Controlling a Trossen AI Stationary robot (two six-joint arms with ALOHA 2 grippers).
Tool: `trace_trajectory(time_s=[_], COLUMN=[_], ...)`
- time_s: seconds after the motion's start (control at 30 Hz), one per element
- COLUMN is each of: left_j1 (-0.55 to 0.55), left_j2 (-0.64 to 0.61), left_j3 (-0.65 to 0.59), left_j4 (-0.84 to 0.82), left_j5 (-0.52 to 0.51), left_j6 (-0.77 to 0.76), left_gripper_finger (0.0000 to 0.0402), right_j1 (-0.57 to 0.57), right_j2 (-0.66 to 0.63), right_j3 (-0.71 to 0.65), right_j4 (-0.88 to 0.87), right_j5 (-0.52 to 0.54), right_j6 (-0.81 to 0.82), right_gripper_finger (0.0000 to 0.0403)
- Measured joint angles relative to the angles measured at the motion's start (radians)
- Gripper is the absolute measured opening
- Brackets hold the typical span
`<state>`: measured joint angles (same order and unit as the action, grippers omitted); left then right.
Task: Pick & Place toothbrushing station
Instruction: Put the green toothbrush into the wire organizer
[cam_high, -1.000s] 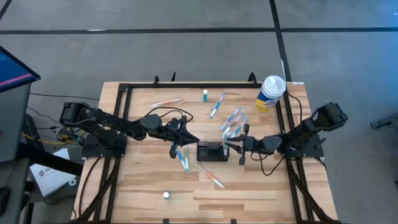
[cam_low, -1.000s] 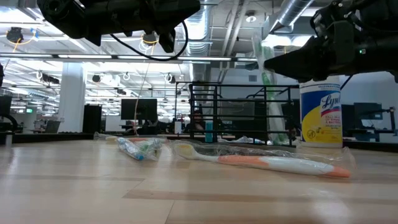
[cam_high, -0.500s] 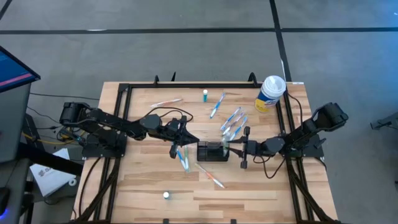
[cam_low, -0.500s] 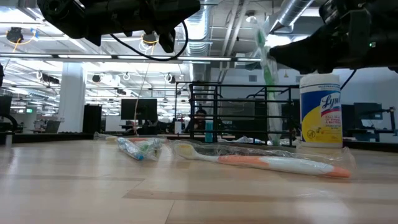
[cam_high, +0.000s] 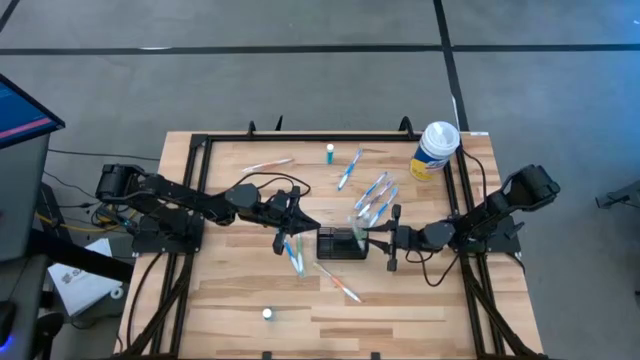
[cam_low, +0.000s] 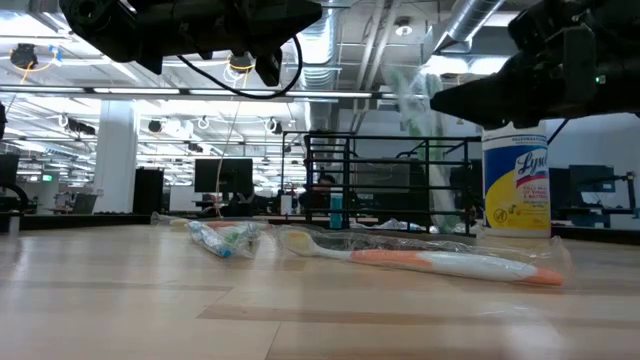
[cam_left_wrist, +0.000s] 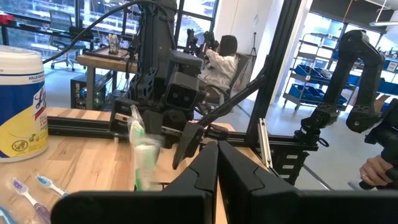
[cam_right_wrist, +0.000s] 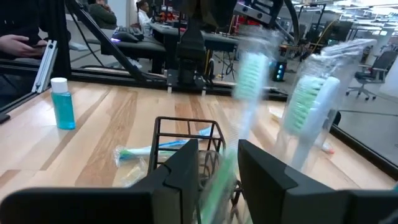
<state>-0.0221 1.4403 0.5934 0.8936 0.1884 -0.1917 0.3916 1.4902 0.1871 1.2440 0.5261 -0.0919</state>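
The toothbrushing station, a small black holder, stands mid-table; the right wrist view shows it as a black wire frame. A green wrapped toothbrush rises from it, tilted and blurred. My right gripper is level at the station's right side, open, with the brush's handle between its fingers. A second wrapped green-headed brush stands beside it. My left gripper hovers left of the station, shut and holding nothing. My right gripper's fingers stand on either side of the green toothbrush's handle, coming level from the table's right. The brush is blurred there, so I cannot tell whether a finger touches it.
A white-and-yellow wipes canister stands at the far right corner. Blue toothbrushes lie behind the station, an orange one lies in front, and another lies under the left arm. A small blue bottle stands near the far edge.
My right gripper has opened and let go of the green toothbrush. The brush stood steady in its fingers before. It now leans in the station with its head swung toward the left arm.
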Motion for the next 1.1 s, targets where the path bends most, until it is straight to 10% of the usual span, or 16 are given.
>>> trace_trajectory(time_s=[0.6,1.1], left_j1=[0.001,0.001], left_j2=[0.000,-0.073], left_j3=[0.000,0.000], left_j4=[-0.025,-0.443], left_j5=[0.000,0.000], left_j6=[0.000,-0.309], left_gripper_finger=[0.0003,0.0003], right_j1=[0.049,0.113], right_j2=[0.000,0.000], right_j3=[0.000,0.061], right_j4=[0.040,0.043], right_j5=[0.006,0.007], right_j6=[-0.011,-0.065], right_gripper_finger=[0.0103,0.0103])
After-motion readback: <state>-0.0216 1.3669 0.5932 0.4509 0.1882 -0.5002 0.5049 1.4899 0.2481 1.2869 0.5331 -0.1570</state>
